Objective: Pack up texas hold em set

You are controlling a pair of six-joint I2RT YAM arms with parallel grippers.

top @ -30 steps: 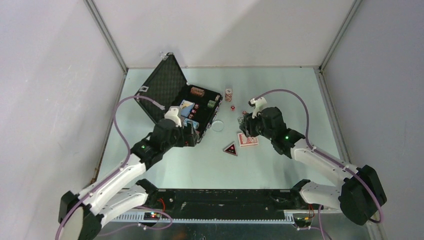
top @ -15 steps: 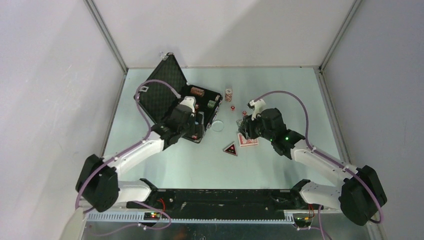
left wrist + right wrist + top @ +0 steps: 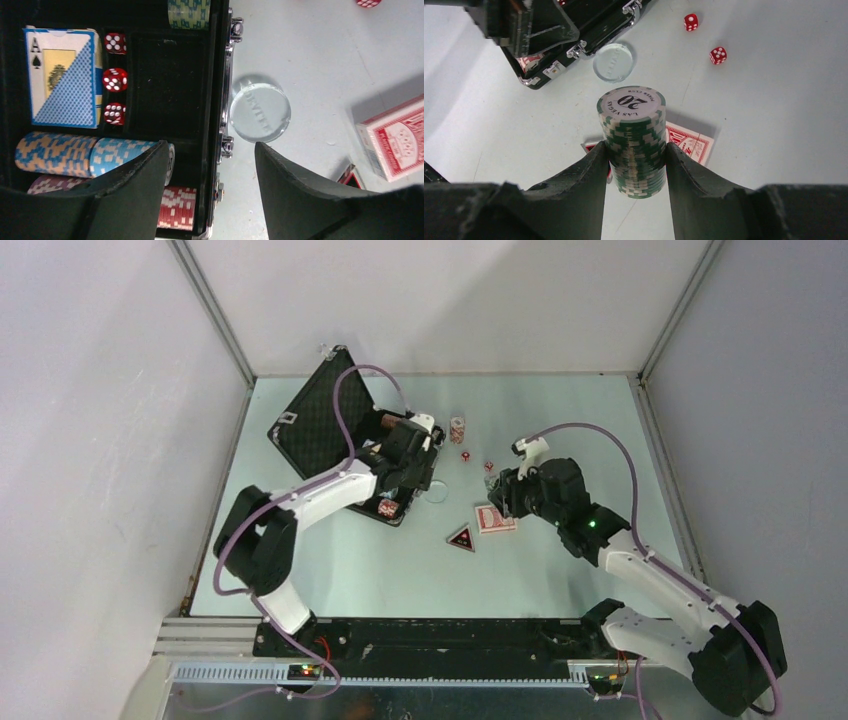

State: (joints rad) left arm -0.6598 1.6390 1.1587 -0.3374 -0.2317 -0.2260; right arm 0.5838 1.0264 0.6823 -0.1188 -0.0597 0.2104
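Note:
The black briefcase (image 3: 320,415) lies open at the back left, lid up. In the left wrist view it holds a blue card deck (image 3: 62,77), three red dice (image 3: 115,80) and chip stacks (image 3: 130,152); one compartment (image 3: 167,85) is bare. My left gripper (image 3: 425,455) is open and empty over the case's latch edge (image 3: 212,160). My right gripper (image 3: 497,490) is shut on a green chip stack (image 3: 634,140), held above the red card deck (image 3: 495,519). The black-red triangle (image 3: 461,538) lies beside the deck.
A clear round disc (image 3: 436,490) lies just outside the case's latches (image 3: 260,112). Two loose red dice (image 3: 465,456) (image 3: 488,466) and a small chip stack (image 3: 457,428) stand behind it. Grey walls close in the table on three sides.
My left arm has swung away from me and to the right, from the case's near corner to its latch edge. My right gripper has shifted slightly right with the chip stack.

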